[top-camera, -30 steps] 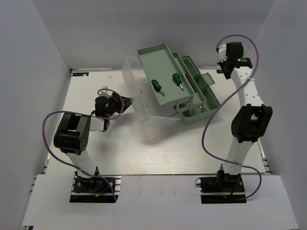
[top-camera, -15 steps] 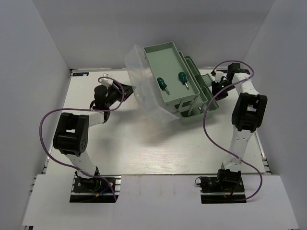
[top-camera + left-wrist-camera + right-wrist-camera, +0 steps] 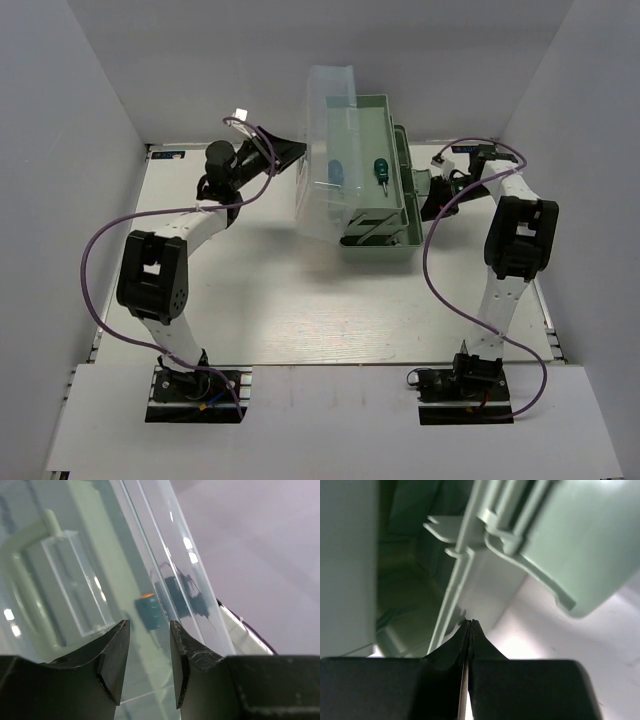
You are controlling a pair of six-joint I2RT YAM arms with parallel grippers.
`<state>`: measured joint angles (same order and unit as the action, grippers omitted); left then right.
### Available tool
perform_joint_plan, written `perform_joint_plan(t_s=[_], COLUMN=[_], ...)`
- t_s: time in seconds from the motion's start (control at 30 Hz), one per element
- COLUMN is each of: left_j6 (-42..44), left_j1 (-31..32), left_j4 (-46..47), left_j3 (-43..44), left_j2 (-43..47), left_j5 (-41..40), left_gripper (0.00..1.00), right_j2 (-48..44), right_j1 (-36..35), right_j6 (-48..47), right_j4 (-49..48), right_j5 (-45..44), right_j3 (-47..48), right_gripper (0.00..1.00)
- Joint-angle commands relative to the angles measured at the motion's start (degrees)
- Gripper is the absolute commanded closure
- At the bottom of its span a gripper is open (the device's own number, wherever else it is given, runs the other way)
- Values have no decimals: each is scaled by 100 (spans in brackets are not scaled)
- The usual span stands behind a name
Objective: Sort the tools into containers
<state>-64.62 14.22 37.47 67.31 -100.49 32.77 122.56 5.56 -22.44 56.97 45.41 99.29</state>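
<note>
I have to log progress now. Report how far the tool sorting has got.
Looks done: two green-handled screwdrivers lie in the toolbox's upper tray. In hand: the left gripper, jaws apart, sits at the translucent lid, which stands half raised; the right gripper, shut, presses against the toolbox's right side. Left: no hex keys or wrenches are visible, so their sorting cannot be confirmed.

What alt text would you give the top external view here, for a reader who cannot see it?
A mint-green toolbox sits at the far middle of a white table, its translucent lid tilted up over the top tray, where two green-handled screwdrivers lie. The left gripper reaches to the lid from the left, and the right gripper presses against the box's right side.
</note>
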Motion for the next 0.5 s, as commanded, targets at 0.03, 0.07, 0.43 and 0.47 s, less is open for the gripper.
perform_joint_plan(t_s=[0.03, 0.07, 0.43, 0.47], left_j6=[-42, -42, 231, 231], left_j1=[274, 353, 477, 529], left_j4=[-241, -328, -416, -416], left_j3=[677, 887, 1653, 1654], left_j2=[-347, -418, -111, 45], left_j5=[449, 527, 792, 687], left_gripper=[52, 52, 52, 52], right_j2=[-356, -391, -1023, -1085], right_j1=[-222, -240, -231, -231], right_j6=[275, 301, 933, 1012], right_j4=[34, -27, -985, -1099], right_j5=[1135, 1137, 74, -440], right_j3=[-163, -181, -998, -1147], right_gripper=[100, 100, 100, 100])
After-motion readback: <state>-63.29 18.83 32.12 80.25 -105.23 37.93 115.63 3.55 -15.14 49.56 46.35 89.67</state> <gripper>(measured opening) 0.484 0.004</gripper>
